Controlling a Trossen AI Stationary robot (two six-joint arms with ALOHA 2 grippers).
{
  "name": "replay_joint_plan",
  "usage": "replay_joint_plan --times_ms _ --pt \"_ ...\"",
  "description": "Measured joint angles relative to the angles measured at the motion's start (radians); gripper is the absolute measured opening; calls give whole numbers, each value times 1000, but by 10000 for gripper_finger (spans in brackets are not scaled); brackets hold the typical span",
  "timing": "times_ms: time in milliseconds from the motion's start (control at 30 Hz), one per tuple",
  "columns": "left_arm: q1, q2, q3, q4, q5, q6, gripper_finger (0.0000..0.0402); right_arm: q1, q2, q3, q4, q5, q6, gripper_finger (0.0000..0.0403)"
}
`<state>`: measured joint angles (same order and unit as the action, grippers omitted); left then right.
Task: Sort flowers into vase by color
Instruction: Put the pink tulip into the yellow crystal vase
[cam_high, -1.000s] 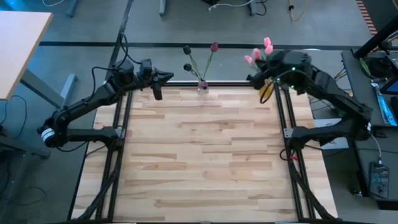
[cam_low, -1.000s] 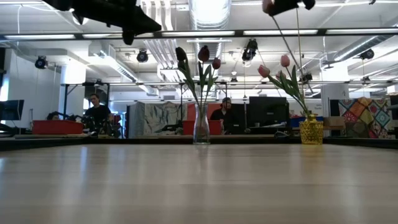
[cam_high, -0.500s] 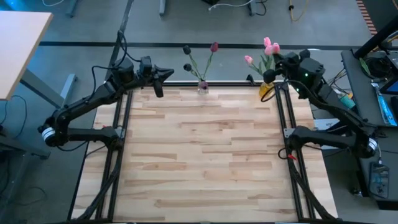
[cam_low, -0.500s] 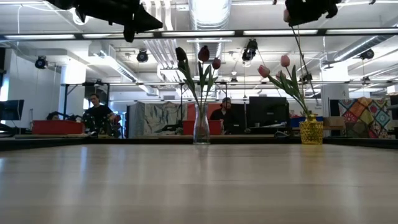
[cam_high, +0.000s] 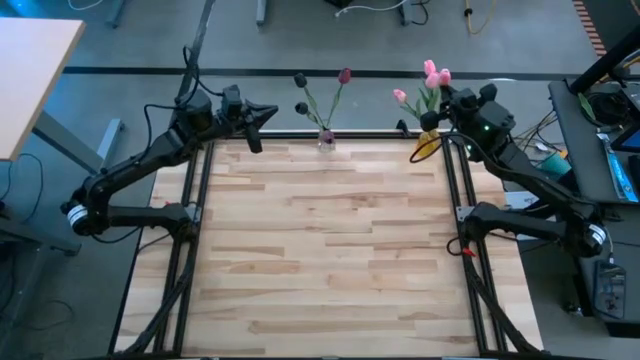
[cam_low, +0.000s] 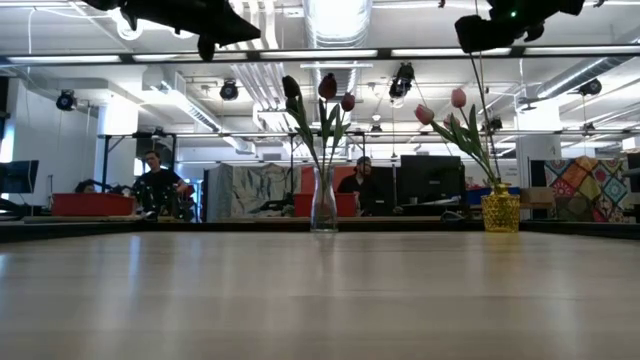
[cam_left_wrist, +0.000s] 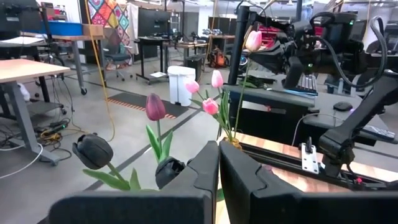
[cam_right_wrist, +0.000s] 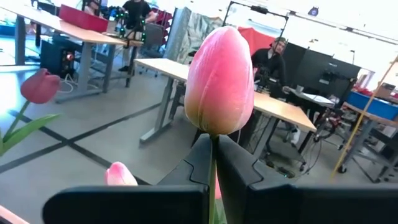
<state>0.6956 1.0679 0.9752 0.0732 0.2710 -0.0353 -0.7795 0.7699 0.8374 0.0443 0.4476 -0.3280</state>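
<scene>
A clear glass vase (cam_low: 323, 206) stands at the table's far edge with two black tulips and a dark maroon one (cam_low: 327, 86) in it. To its right, a yellow vase (cam_low: 500, 211) holds pink tulips (cam_low: 458, 98). My right gripper (cam_right_wrist: 213, 163) hangs high above the yellow vase (cam_high: 428, 146), shut on one more pink tulip (cam_right_wrist: 219, 79). My left gripper (cam_high: 257, 114) is shut and empty. It hovers over the far edge, left of the clear vase (cam_high: 326, 138). My right gripper pinches the pink tulip's thin stem (cam_right_wrist: 213, 149) between its two fingers just below the bud, lying level across the stem. The stem (cam_low: 481, 110) hangs almost upright below the gripper, and its lower end reaches down into the yellow vase's mouth.
The wooden tabletop (cam_high: 330, 240) spreads toward the near edge, with black frame rails (cam_high: 455, 215) along both sides. Beyond the far edge are desks, monitors and seated people (cam_low: 155, 178).
My right gripper has swung toward the table's right, over the yellow vase, still shut on the pink tulip. The stem, slanted a second ago, now hangs nearly upright above the vase. My left gripper has risen slightly.
</scene>
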Motion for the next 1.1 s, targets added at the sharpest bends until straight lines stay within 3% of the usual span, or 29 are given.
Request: replay_joint_plan --times_ms 600,1100 --pt "0 0 0 -1 0 0 0 0 25 -57 97 53 3 9" --pt "0 -1 0 -2 0 0 0 0 38 -59 31 82 49 9"
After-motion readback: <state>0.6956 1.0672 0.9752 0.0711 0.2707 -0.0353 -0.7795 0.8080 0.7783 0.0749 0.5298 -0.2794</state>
